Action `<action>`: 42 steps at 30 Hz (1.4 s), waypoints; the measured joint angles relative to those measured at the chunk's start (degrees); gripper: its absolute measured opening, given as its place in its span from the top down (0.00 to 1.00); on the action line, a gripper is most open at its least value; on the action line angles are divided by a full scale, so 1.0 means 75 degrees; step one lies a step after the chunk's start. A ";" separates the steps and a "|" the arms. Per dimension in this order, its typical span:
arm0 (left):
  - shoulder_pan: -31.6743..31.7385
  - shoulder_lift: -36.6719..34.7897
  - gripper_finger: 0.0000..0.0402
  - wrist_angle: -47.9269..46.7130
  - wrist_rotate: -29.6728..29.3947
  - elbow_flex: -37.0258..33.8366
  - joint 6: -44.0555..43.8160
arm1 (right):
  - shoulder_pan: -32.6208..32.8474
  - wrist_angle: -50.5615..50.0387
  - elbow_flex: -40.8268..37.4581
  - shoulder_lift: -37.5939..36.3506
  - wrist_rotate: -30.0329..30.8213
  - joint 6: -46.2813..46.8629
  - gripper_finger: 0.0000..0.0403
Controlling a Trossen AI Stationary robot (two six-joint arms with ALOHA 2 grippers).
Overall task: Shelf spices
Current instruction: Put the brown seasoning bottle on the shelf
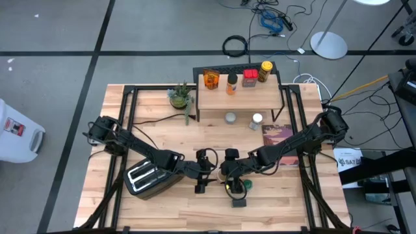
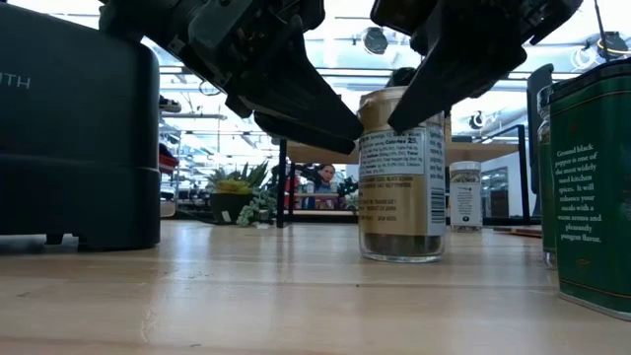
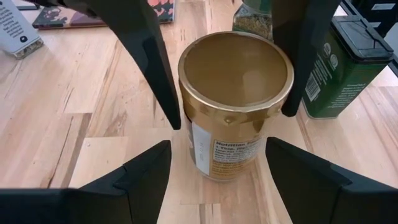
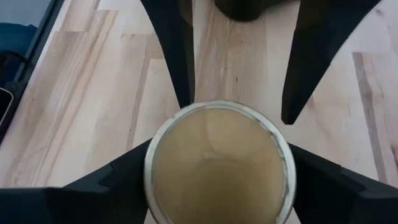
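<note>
A spice jar (image 3: 233, 81) with a gold lid and a tan label stands upright on its base in the middle of the table. My right gripper (image 4: 219, 146) comes from the table's right and is part open at its lid. My left gripper (image 3: 217, 146) comes from the left and is open, its fingertips level with the jar's upper body at its left side; whether they touch it I cannot tell. The shelf (image 1: 260, 97) stands at the far edge with several spices on top, among them an orange jar (image 1: 210, 79) and a yellow one (image 1: 265, 70). My right gripper does not yet grip the jar's gold lid between its two fingers. The fingers (image 3: 155, 68) slant down from the table's right. The jar stays upright with its base (image 2: 399, 254) on the table.
A green tin (image 3: 339, 68) and another jar (image 3: 252, 15) stand close to the right of the spice jar. The toaster (image 1: 146, 177) sits under my left arm. A plant (image 1: 181, 96), two small jars (image 1: 230, 117) (image 1: 257, 120) and a book (image 1: 281, 135) lie near the shelf.
</note>
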 joint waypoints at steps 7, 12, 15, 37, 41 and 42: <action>0.0000 0.0000 0.32 0.0006 0.0000 0.0000 -0.0003 | 0.0003 -0.0066 0.0000 0.0000 0.0005 0.0025 0.31; 0.0000 -0.0003 0.32 0.0008 0.0000 0.0000 -0.0023 | 0.0003 -0.0045 0.0000 0.0000 0.0010 0.0001 0.35; 0.0000 -0.0003 0.32 0.0009 0.0000 0.0000 -0.0023 | 0.0003 -0.0040 0.0000 0.0000 0.0010 -0.0012 0.34; 0.0017 -0.0055 0.32 0.0685 -0.0184 0.0003 0.0032 | 0.0003 -0.0189 0.0000 -0.1092 0.0270 -0.0028 0.35; 0.0020 -0.0154 0.32 0.0723 -0.0213 0.0003 0.0132 | 0.0003 -0.0226 0.0000 -0.1225 0.0273 -0.0028 0.35; 0.0020 -0.0181 0.32 0.0753 -0.0222 0.0003 0.0158 | 0.0003 -0.0226 0.0000 -0.1276 0.0271 -0.0028 0.35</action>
